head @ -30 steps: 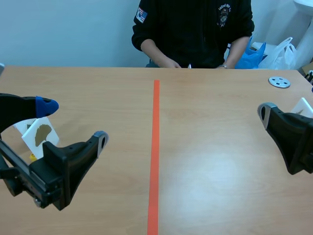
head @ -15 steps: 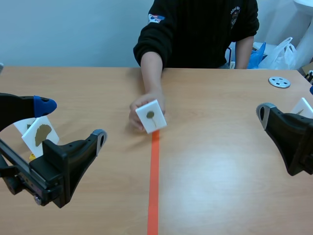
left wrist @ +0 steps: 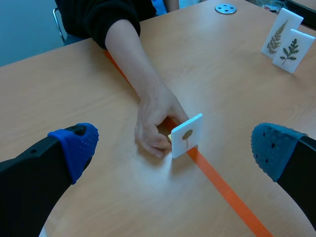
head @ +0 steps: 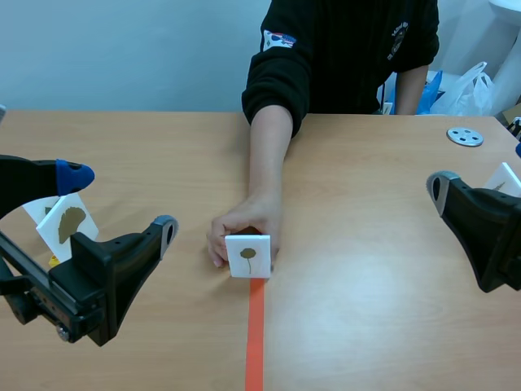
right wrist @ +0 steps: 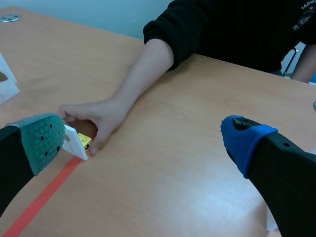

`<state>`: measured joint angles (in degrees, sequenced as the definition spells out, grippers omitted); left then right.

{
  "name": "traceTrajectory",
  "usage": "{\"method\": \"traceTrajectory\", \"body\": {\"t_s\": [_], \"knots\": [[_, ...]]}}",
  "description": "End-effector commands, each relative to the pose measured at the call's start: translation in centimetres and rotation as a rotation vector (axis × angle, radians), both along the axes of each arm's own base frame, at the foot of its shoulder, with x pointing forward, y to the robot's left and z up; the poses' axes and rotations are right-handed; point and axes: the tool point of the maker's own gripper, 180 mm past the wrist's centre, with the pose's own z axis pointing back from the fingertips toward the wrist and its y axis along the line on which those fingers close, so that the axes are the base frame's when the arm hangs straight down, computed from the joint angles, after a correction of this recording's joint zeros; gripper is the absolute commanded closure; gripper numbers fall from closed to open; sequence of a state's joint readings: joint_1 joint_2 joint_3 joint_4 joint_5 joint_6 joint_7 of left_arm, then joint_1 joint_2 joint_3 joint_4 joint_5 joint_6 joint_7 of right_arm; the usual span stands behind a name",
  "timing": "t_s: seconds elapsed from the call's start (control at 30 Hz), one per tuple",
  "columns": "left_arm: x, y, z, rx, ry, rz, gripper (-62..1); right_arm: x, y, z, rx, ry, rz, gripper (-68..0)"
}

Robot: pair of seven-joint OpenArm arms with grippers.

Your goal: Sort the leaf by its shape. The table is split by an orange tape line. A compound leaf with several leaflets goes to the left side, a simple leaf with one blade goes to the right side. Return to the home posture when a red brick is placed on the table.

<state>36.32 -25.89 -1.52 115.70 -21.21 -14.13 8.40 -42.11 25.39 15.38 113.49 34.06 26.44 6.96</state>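
At the far left of the scene view a white card with a brown lobed leaf [head: 68, 225] stands behind the left gripper [head: 122, 202]. That gripper hangs low with its fingers spread wide and nothing between them. Low in the middle, a person's hand [head: 242, 230] clasps the leaf card [head: 248, 256] from behind. The forearm runs down from the top centre and blocks any approach from that side. The card stands upright on the orange tape line [head: 256, 334], showing one small round blade on a stalk, with a yellow block [right wrist: 84, 141] at its back. A grey disc [head: 465, 137] lies at upper right. The right gripper [right wrist: 144, 140] gapes just as wide, empty, with two fern cards [left wrist: 286, 42] close by it.
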Motion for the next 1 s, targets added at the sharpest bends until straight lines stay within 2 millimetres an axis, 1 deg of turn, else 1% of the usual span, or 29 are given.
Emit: {"method": "traceTrajectory", "body": {"t_s": [0.0,0.17,0.37,0.57,0.77,0.97], "knots": [[0.1,0.0,0.4,-0.017,-0.014,0.001,-62.3,0.1,-0.3,0.6,0.009,-0.022,-0.004,-67.9],[0.1,-0.2,0.3,-0.019,-0.015,-0.015,-62.3,0.1,-0.3,0.6,0.008,-0.023,-0.004,-67.9],[0.4,-0.2,-2.3,-0.029,0.028,-0.062,-62.3,0.1,-0.3,0.6,0.008,-0.022,-0.004,-67.9],[1.6,-0.7,-4.5,-0.073,0.038,-0.116,-62.3,0.1,-0.3,0.6,0.008,-0.022,-0.005,-67.9],[3.0,-2.1,-6.3,-0.125,0.044,-0.166,-62.3,0.1,-0.3,0.6,0.008,-0.022,-0.005,-67.9],[4.9,-3.3,-8.9,-0.120,0.059,-0.185,-62.3,0.1,-0.3,0.6,0.008,-0.022,-0.005,-67.9]]}}
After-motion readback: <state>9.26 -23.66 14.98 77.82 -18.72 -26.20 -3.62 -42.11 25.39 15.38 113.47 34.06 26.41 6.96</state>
